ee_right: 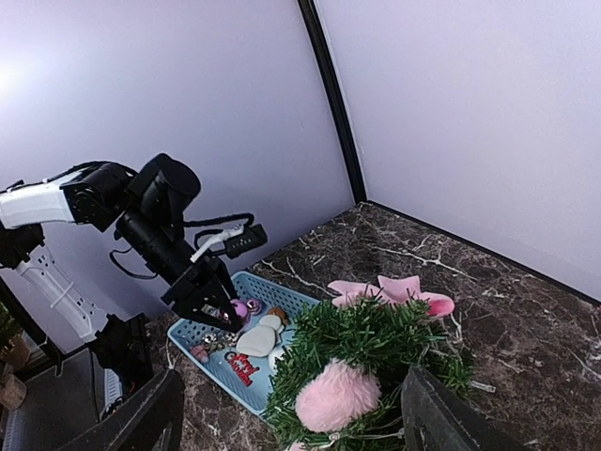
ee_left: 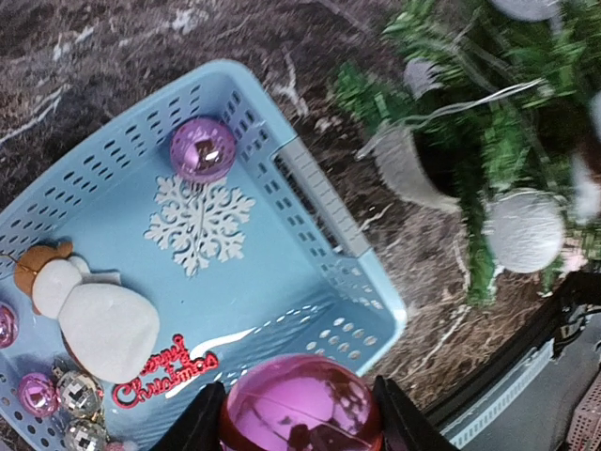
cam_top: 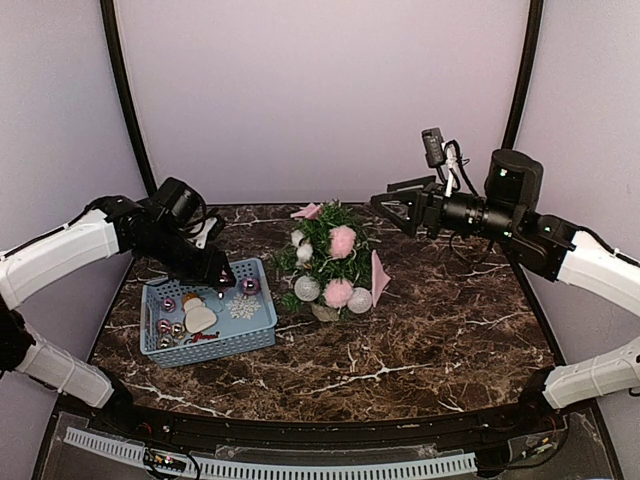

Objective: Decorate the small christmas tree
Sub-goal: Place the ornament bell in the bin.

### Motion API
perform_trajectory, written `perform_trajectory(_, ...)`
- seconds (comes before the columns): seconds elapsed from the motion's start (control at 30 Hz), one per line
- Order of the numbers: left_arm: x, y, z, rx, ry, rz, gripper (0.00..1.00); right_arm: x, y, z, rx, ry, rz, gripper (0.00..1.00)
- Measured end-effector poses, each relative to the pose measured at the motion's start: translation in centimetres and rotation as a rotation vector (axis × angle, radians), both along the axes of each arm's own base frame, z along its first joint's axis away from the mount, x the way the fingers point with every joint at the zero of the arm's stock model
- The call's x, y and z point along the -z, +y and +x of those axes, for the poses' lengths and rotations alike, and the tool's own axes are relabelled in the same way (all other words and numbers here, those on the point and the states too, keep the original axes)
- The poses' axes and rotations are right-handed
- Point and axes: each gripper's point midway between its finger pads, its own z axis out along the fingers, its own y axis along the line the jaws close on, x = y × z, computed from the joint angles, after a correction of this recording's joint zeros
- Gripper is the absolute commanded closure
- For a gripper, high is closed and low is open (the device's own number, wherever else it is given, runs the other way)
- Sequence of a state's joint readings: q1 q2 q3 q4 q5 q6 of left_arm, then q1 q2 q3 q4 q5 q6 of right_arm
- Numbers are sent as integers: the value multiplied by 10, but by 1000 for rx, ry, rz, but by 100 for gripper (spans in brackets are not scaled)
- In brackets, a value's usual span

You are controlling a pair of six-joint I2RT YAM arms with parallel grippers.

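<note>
The small christmas tree [cam_top: 325, 255] stands mid-table in a white pot [ee_left: 413, 169]. It carries pink pom-poms [cam_top: 343, 240] and silver balls [cam_top: 307, 288]. My left gripper [cam_top: 222, 278] hovers over the blue basket [cam_top: 262, 330], shut on a shiny purple bauble [ee_left: 300, 404] that fills the gap between its fingers. My right gripper [cam_top: 385, 205] hangs open above and to the right of the tree, holding nothing. In the right wrist view the tree [ee_right: 376, 338] lies below that gripper's spread fingers [ee_right: 141, 423].
The basket [ee_left: 319, 197] holds a white snowman [ee_left: 94, 315], a white snowflake [ee_left: 199, 224], another purple bauble [ee_left: 202, 150], a red "Merry Christmas" sign [ee_left: 164, 376] and small mirror balls [ee_left: 80, 395]. Pink star shapes [cam_top: 306, 211] lie behind the tree, and one [cam_top: 379, 278] lies right of it.
</note>
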State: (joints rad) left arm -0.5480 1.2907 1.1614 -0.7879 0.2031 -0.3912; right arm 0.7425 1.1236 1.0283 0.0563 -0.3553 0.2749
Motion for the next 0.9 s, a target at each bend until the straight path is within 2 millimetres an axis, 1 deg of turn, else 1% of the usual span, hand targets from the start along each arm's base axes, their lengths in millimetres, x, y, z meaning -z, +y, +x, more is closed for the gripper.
perform_trajectory(0.07,24,3,2,16,49,70,56,0,0,0,4,1,-1,19)
perform_trajectory(0.27,69,3,8,74,132,172,54,1,-1,2,17,5,-2,20)
perform_trajectory(0.4,99,0,13,109,181,215,54,3,-1,2,20,14,-2,20)
perform_trajectory(0.5,123,-1,13,128,219,243,52,3,-1,2,23,16,-1,20)
perform_trajectory(0.6,137,-1,14,143,232,256,50,4,-2,3,29,18,-2,20)
perform_trajectory(0.7,143,-4,19,153,221,254,48,6,-2,4,32,21,-5,20)
perform_trajectory(0.83,151,-7,24,163,203,250,42,7,-2,4,33,23,-6,20)
perform_trajectory(0.9,156,-8,26,165,199,249,37,7,-2,4,34,24,-6,20)
